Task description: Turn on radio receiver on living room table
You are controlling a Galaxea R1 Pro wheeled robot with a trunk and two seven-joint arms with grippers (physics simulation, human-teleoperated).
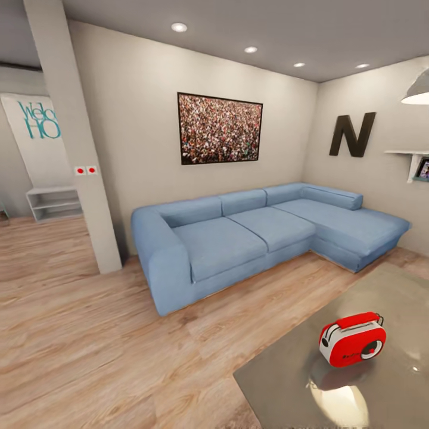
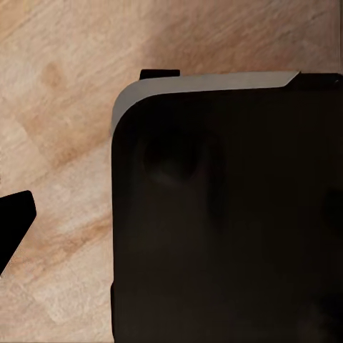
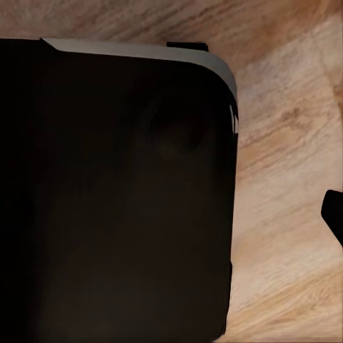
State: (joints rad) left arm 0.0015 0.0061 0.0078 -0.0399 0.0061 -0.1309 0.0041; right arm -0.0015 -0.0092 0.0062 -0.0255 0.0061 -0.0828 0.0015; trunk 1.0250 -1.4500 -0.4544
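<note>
- The robot is in the living room, facing the blue sofa [image 1: 262,235], with the dark letter N [image 1: 352,134] on the wall to the right and a framed picture [image 1: 219,128] above the sofa.
- The radio receiver [image 1: 352,339] stands upright on the glossy grey counter [image 1: 286,381], well in from the counter's near-left corner and toward its left edge as the head camera sees it; its handle is on top and its round dial faces the robot.
- Nothing touches the radio, so the switching-on is judged not yet done; the approach looks largely complete.
- Both wrist cameras look down past a dark body part [image 2: 229,214] at the wooden floor [image 2: 64,93].
- A dark tip at the edge of each wrist view may be a pincer finger, but the view is too poor; whether either pincer is open, closed or holding anything cannot be told.
- Left to do: bring an arm over the counter, reach the radio, press its control.
</note>
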